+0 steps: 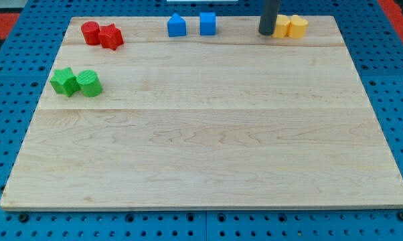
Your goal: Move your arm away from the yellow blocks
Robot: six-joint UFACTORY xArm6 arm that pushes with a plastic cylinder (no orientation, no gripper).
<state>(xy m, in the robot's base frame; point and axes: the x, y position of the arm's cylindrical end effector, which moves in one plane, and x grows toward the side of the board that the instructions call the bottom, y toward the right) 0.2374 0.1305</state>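
Two yellow blocks sit side by side at the view's top right of the wooden board: one (282, 25) on the left, partly hidden by my rod, and a rounded one (297, 25) on the right. My tip (266, 32) stands just to the left of the left yellow block, touching or nearly touching it. The dark rod rises out of the view's top.
A blue house-shaped block (177, 26) and a blue cube (208, 23) sit left of my tip at the top. A red cylinder (90, 32) and red star (111, 36) are at top left. A green star (65, 81) and green cylinder (90, 83) lie at left.
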